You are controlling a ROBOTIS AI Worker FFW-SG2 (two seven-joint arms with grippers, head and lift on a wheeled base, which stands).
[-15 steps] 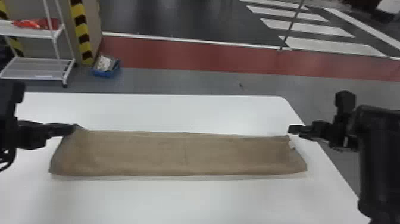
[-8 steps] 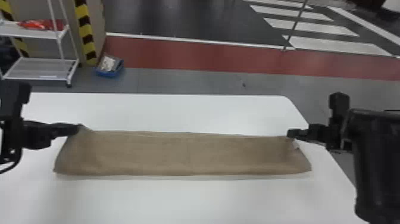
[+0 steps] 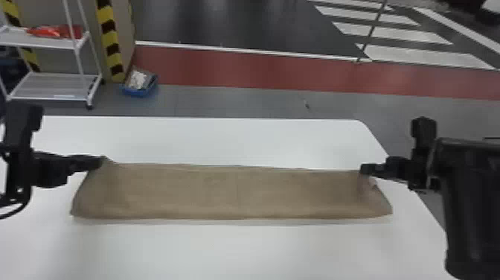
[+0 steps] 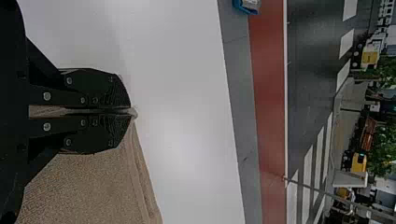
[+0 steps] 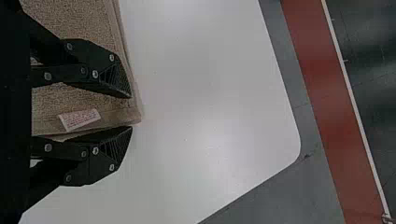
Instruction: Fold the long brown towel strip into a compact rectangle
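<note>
White tabletop spreads nearest the robot, and on this table (image 3: 242, 253) lies the brown towel strip (image 3: 230, 193), its near long edge on the robot's side of both end effectors. The strip runs from the left end effector across to the right one, at full length and fairly flat, with slanting ends. It is already a long, narrow band, but no fold across its length is made; bringing the ends in towards a compact rectangle is all left to do, so I would call the job at an early stage.

At the strip's far left corner, the left end effector (image 4: 130, 111) has its two fingers pressed together with a bit of cloth pinched between them, the corner poking out just past the tips. At the far right corner, the right end effector (image 5: 132, 112) is parted fairly wide: the corner lies between its fingers, with a small white label (image 5: 79, 119) on the cloth there. It probably needs to close on that corner before both can work together.

Past the end effectors, beyond the table's far edge, come grey floor (image 3: 242, 102), a red band (image 3: 260, 70) and white stripes (image 3: 398, 33). Beyond the left one stand a white shelf rack (image 3: 52, 87) and a blue bin (image 3: 139, 91).
</note>
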